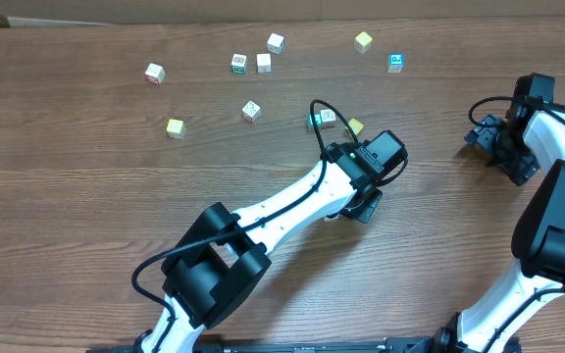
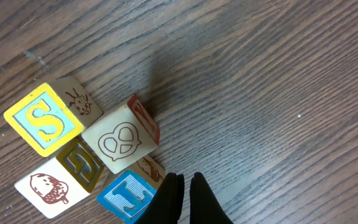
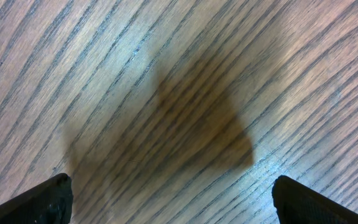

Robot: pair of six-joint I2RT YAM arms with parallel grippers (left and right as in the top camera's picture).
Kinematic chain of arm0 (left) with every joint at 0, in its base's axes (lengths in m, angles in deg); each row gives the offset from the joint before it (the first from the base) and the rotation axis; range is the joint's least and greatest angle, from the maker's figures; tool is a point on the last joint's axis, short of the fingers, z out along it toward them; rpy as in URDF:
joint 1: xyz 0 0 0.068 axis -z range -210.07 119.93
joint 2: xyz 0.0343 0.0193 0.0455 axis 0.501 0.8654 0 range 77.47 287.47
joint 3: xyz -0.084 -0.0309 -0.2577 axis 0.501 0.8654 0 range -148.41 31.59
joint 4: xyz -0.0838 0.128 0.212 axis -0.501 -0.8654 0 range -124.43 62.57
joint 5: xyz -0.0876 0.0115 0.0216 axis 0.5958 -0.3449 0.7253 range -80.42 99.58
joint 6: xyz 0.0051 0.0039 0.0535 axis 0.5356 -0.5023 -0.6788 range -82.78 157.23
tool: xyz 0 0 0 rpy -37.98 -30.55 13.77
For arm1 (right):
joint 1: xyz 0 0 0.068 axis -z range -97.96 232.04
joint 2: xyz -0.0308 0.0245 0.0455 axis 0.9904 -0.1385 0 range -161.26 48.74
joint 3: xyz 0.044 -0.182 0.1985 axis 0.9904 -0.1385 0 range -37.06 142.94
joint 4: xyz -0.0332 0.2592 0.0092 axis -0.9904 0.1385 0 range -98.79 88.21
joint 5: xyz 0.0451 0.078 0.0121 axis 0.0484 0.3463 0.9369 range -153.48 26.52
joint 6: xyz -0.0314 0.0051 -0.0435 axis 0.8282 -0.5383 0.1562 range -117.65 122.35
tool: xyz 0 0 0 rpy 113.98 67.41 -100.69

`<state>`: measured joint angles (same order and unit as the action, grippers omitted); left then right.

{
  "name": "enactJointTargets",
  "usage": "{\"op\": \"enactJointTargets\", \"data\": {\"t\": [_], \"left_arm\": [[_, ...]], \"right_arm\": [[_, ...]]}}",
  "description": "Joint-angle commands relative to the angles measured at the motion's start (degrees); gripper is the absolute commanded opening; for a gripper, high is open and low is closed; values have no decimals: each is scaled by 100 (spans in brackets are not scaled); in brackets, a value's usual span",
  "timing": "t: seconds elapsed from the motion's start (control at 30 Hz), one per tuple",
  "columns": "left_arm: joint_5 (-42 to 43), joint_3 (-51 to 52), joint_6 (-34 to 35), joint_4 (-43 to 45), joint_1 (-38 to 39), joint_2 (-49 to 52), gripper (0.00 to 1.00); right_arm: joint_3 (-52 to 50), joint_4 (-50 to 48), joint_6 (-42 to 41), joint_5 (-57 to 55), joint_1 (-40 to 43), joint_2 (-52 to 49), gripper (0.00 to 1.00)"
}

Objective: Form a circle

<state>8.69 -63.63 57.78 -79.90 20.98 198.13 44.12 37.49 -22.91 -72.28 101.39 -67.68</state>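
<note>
Four small cubes sit tightly together on the wooden table. The left wrist view shows them close up: a pale yellow S cube (image 2: 42, 119), a white pretzel cube (image 2: 120, 139), a white acorn cube (image 2: 50, 185) and a cyan-blue cube (image 2: 125, 195). My left gripper (image 2: 186, 182) is shut with nothing in it, its tips right beside the blue cube. In the overhead view the left wrist (image 1: 369, 160) hangs over the cluster. My right gripper (image 1: 481, 136) stands open and apart at the far right, over bare wood (image 3: 173, 200).
Several loose cubes lie scattered across the back of the table: white ones (image 1: 155, 72) (image 1: 264, 63) (image 1: 276, 42), a yellow one (image 1: 363, 41), a blue one (image 1: 395, 63), and nearer ones (image 1: 251, 111) (image 1: 175, 127). A black cable (image 1: 318, 110) loops above the left wrist.
</note>
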Motion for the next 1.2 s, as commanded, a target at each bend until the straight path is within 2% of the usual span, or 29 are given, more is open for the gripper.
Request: {"op": "enactJointTargets", "data": {"t": [0.0,0.7,0.83,1.17], "left_arm": [[-63,37,-243,7,105,85,4],[-118,330,-262,249,149,96,4],[-321,337,-518,321,142,96,4],[-358,455,-531,369,149,96,4]], "right_arm": [[-22,-17,-22,-17,-11,155,100],[-22,-17,-22,-17,-11,155,100],[-22,-17,-22,-17,-11,155,100],[-22,-17,-22,-15,-11,155,100]]}}
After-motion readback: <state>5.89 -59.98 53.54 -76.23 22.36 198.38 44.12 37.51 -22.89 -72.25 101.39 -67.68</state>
